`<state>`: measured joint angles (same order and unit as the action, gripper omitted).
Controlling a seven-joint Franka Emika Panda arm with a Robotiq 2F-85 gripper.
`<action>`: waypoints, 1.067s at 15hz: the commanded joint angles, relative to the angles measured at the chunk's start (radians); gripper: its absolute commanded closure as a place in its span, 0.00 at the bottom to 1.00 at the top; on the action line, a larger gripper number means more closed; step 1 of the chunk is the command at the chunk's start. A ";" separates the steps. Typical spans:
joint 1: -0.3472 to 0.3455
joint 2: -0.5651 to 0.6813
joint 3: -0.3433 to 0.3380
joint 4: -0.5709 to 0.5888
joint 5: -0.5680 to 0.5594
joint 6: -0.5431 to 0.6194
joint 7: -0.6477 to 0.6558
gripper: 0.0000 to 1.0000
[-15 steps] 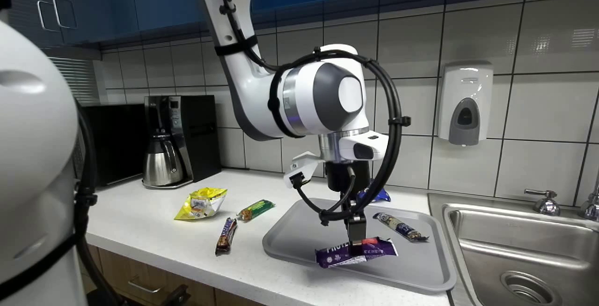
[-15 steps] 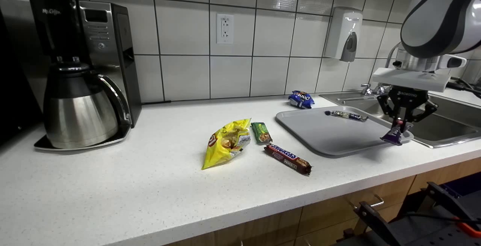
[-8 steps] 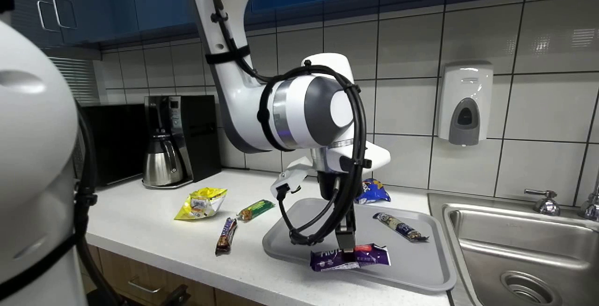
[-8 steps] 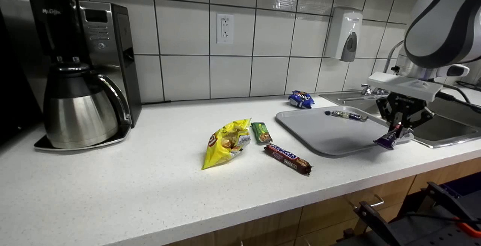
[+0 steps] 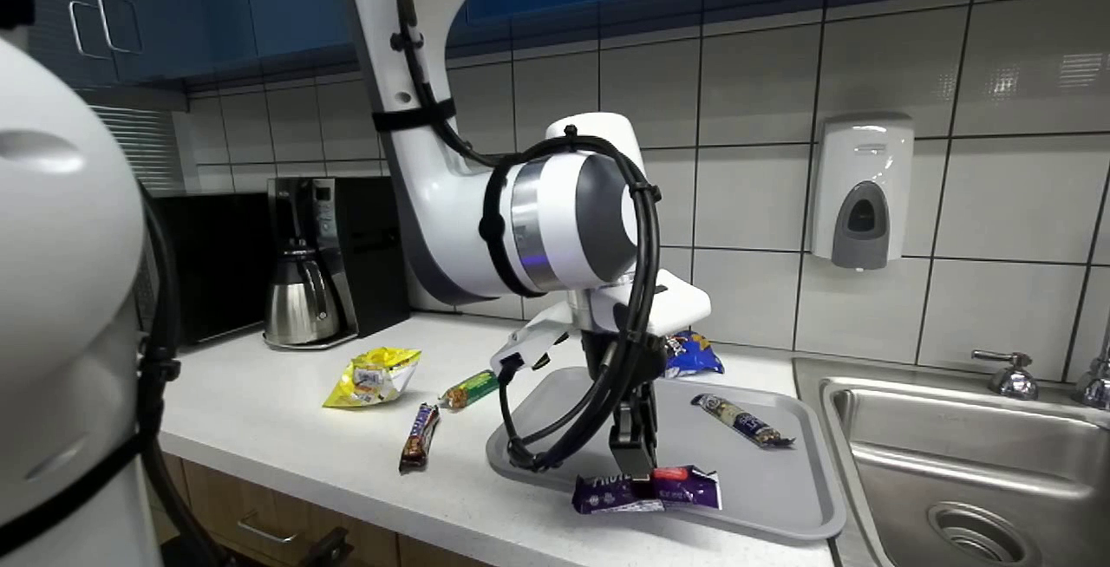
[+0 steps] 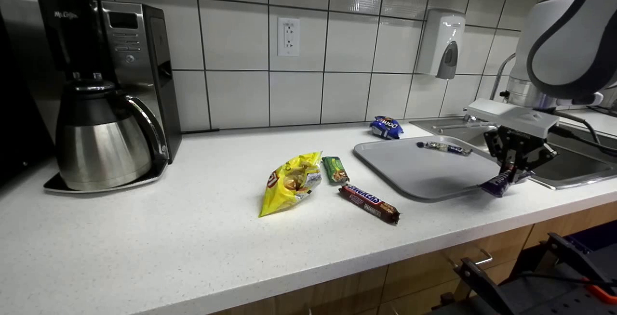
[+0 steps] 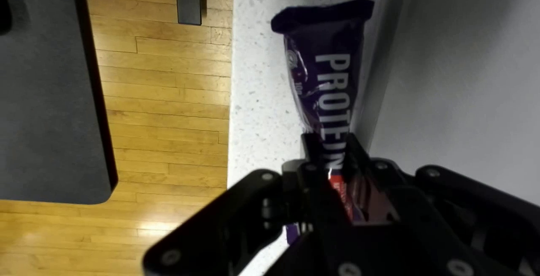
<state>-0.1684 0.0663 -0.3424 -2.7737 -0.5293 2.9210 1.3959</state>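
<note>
My gripper (image 7: 330, 148) is shut on a purple protein bar (image 7: 327, 77), one finger on each side of its middle. Both exterior views show the bar (image 5: 689, 491) lengthwise at the near rim of the grey tray (image 6: 409, 173), close above the counter front. I cannot tell whether it touches the tray or counter. The jaws hide the bar's middle. On the tray lies a thin wrapped bar (image 5: 741, 421); behind the tray sits a blue packet (image 6: 385, 128). Beside it on the counter are a yellow bag (image 6: 291, 185), a green bar (image 6: 335, 169) and a Snickers bar (image 6: 370, 203).
A steel sink (image 5: 954, 472) adjoins the tray's far side, with a tap (image 5: 1010, 374) behind it. A coffee maker (image 6: 103, 112) stands at the left end. In the wrist view, wooden floor (image 7: 168, 111) lies beyond the counter's front edge.
The arm has come down, bringing the held purple bar lower. The grip looks the same. The other snacks and the tray stayed put.
</note>
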 commanded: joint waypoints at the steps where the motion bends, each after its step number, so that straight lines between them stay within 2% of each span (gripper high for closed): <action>1: 0.005 0.030 -0.019 0.000 -0.075 0.031 0.107 0.95; 12: 0.011 0.102 -0.055 0.000 -0.141 0.070 0.199 0.95; 13: 0.009 0.105 -0.053 0.000 -0.138 0.073 0.196 0.57; 14: 0.009 0.105 -0.051 0.000 -0.137 0.075 0.191 0.56; 16: 0.010 0.104 -0.052 0.000 -0.138 0.075 0.192 0.42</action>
<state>-0.1663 0.1671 -0.3812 -2.7736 -0.6349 2.9754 1.5543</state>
